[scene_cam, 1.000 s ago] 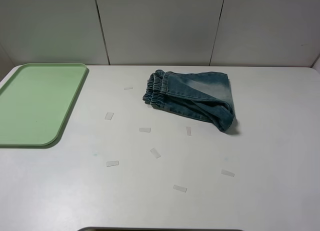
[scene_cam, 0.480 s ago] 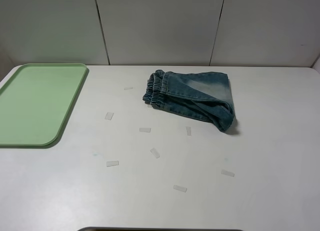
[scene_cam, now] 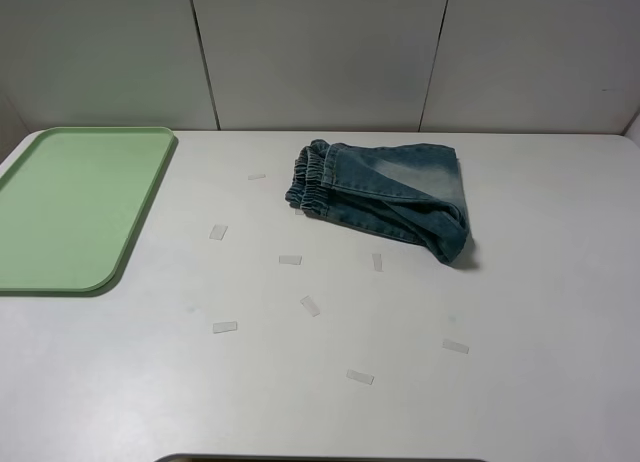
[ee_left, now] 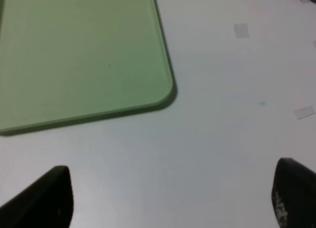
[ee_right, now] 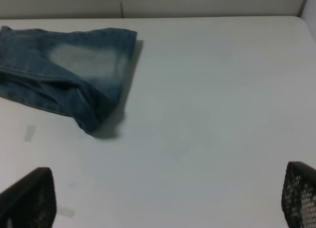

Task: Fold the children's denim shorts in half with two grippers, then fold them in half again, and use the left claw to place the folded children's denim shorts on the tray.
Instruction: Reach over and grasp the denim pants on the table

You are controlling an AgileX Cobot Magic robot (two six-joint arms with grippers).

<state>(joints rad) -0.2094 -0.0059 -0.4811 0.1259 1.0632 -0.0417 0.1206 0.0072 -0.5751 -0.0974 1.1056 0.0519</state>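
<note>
The children's denim shorts [scene_cam: 385,197] lie folded over on the white table, back of centre, gathered waistband toward the left; the right wrist view shows their leg end [ee_right: 69,77]. The pale-green tray [scene_cam: 70,207] rests at the far left, and its rounded corner [ee_left: 148,90] fills much of the left wrist view. Neither arm appears in the high view. My left gripper [ee_left: 170,198] hangs open over bare table near the tray's corner, nothing between its fingertips [ee_left: 47,198]. My right gripper [ee_right: 168,201] is open too, over bare table to the right of the shorts, holding nothing.
Several small pale tape strips [scene_cam: 290,260] are stuck to the table in front of the shorts. A grey panelled wall [scene_cam: 320,52] runs along the table's far edge. A dark edge [scene_cam: 320,458] shows at the very front.
</note>
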